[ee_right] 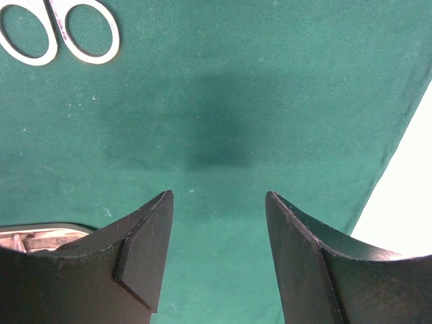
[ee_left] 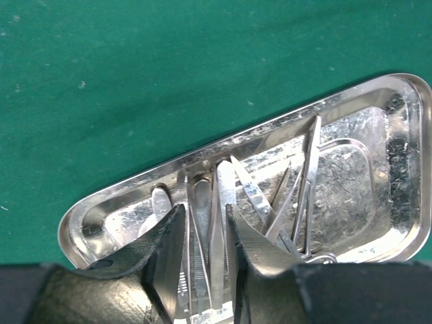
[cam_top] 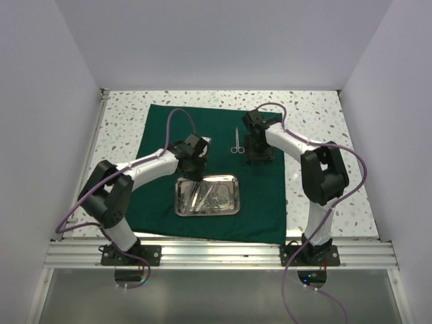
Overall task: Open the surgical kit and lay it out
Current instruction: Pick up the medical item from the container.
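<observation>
The dark green cloth [cam_top: 266,202] lies spread flat on the table. The steel tray [cam_top: 237,196] sits on its near middle and holds several silver instruments. My left gripper [cam_top: 194,172] is down in the tray's far left part. In the left wrist view the left gripper [ee_left: 204,209] is narrowed on silver tweezers [ee_left: 219,182], with a finger on each side. One pair of scissors [cam_top: 237,142] lies on the cloth beyond the tray. My right gripper [cam_top: 259,154] is open and empty just right of the scissors, low over the bare cloth [ee_right: 223,101]. The scissors' ring handles [ee_right: 59,27] show at top left of the right wrist view.
Other forceps and scissors [ee_left: 304,182] lie crossed in the tray [ee_left: 405,81] to the right of the tweezers. The cloth's right edge and the white speckled table [ee_right: 405,196] lie just right of my right gripper. White walls enclose the table on three sides.
</observation>
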Robot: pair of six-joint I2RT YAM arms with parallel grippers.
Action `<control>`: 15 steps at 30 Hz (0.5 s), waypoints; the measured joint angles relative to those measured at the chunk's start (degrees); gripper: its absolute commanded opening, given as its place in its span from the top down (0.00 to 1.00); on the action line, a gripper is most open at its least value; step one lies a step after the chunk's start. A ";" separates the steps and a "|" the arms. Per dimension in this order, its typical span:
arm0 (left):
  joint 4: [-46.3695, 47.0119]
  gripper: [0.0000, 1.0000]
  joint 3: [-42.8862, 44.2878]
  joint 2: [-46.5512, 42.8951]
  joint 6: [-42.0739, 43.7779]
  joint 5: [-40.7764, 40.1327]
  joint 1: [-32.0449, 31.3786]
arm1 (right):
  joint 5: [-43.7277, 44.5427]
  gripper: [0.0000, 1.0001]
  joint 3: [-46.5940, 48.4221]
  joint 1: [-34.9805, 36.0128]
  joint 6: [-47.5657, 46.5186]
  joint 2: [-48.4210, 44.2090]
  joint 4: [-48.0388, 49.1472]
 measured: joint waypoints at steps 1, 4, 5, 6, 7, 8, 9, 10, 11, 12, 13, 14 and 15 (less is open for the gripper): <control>0.00 0.68 0.00 0.00 -0.02 0.00 -0.20 | 0.00 0.39 -0.13 0.00 0.04 -0.04 -0.02; 0.00 0.69 0.00 0.00 -0.02 0.02 -0.74 | 0.00 0.40 -0.22 0.00 0.13 -0.07 0.02; 0.02 0.69 0.00 0.00 -0.04 0.00 -0.94 | 0.00 0.39 -0.22 0.00 0.15 -0.11 0.02; 0.02 0.69 0.00 0.00 -0.04 0.00 -1.05 | 0.00 0.39 -0.22 0.00 0.17 -0.20 0.02; 0.00 0.69 0.00 0.00 -0.07 0.00 -1.11 | 0.00 0.39 -0.22 0.00 0.20 -0.26 0.02; 0.00 0.70 0.00 0.02 -0.07 -0.02 -1.25 | 0.00 0.39 -0.22 0.00 0.24 -0.39 0.02; 0.02 0.70 0.00 0.07 -0.07 -0.02 -1.27 | 0.00 0.39 -0.22 0.00 0.26 -0.52 0.02; 0.02 0.70 0.00 0.20 -0.09 -0.02 -1.27 | 0.00 0.39 -0.24 0.00 0.26 -0.66 0.02; 0.04 0.70 0.00 0.39 -0.09 -0.02 -1.27 | 0.02 0.39 -0.31 0.00 0.26 -0.81 0.02; 0.09 0.71 0.00 0.74 -0.09 -0.02 -1.27 | 0.04 0.39 -0.35 0.00 0.26 -0.92 0.02; 0.11 0.71 0.00 1.22 -0.09 -0.02 -1.27 | 0.04 0.39 -0.42 0.00 0.26 -1.07 0.04; 0.17 0.72 0.02 1.77 -0.09 0.00 -1.27 | 0.07 0.39 -0.48 0.00 0.26 -1.18 0.04; 0.20 0.74 0.04 2.45 -0.11 0.00 -1.29 | 0.07 0.39 -0.59 0.00 0.26 -1.33 0.07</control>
